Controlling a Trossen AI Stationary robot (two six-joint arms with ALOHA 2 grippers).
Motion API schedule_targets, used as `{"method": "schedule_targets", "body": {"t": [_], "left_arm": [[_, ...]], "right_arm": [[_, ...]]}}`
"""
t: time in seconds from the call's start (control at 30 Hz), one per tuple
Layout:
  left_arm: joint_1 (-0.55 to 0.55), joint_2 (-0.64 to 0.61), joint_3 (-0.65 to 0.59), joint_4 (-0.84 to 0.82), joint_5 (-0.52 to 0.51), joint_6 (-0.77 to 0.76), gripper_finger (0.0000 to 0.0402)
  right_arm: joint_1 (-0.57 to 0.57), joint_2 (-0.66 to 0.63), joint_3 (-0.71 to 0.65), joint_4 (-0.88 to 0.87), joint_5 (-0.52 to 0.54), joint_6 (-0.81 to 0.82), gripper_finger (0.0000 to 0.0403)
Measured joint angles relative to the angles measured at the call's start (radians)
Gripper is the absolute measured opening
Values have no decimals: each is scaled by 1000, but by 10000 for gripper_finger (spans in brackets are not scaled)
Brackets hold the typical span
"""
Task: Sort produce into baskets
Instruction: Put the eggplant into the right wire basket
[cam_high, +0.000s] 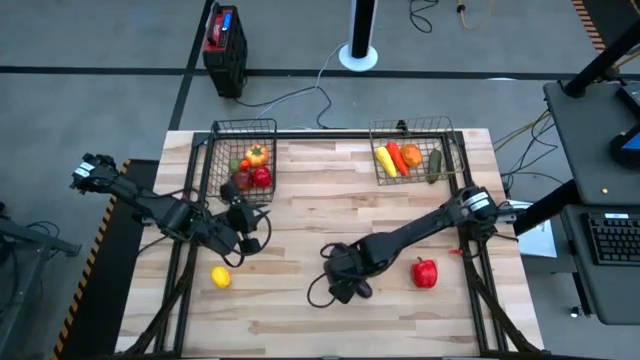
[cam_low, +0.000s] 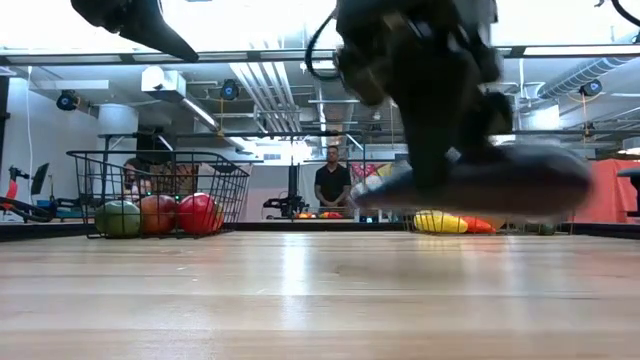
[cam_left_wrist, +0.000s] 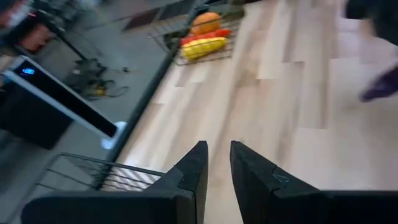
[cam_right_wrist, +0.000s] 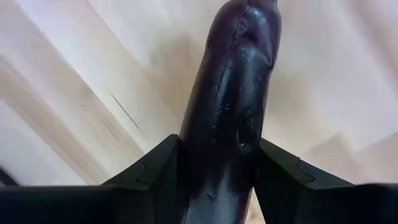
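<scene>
A dark purple eggplant (cam_right_wrist: 233, 93) is between the fingers of my right gripper (cam_high: 345, 278) over the middle of the table; in the low view the eggplant (cam_low: 480, 185) shows as a blurred level shape. My left gripper (cam_high: 245, 235) is shut on nothing, just near of the left wire basket (cam_high: 222, 140), which holds a pepper and apples. The right basket (cam_high: 452, 140) holds yellow, red, orange and green produce. A lemon (cam_high: 221, 277) and a red pepper (cam_high: 425, 272) lie on the table top. My right gripper pinches the eggplant's two long sides (cam_right_wrist: 205, 155) between its two fingers. The fingers come steeply from above and lie across it. The eggplant sits about level and is lifted clear of the table.
A black-and-red box (cam_high: 225, 45) and a white pedestal (cam_high: 358, 50) stand on the floor beyond the table's far edge. A person (cam_low: 333, 185) stands in the room behind. Bare wood lies between the two baskets and along the near edge.
</scene>
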Motion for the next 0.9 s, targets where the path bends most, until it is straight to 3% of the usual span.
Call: {"method": "schedule_targets", "body": {"t": [0.43, 0.9], "left_arm": [[-69, 0, 1, 0, 42, -113, 52], [-76, 0, 2, -8, 97, -173, 52]], "right_arm": [[-172, -138, 138, -31, 146, -321, 165], [-497, -139, 426, -442, 352, -577, 166]]}}
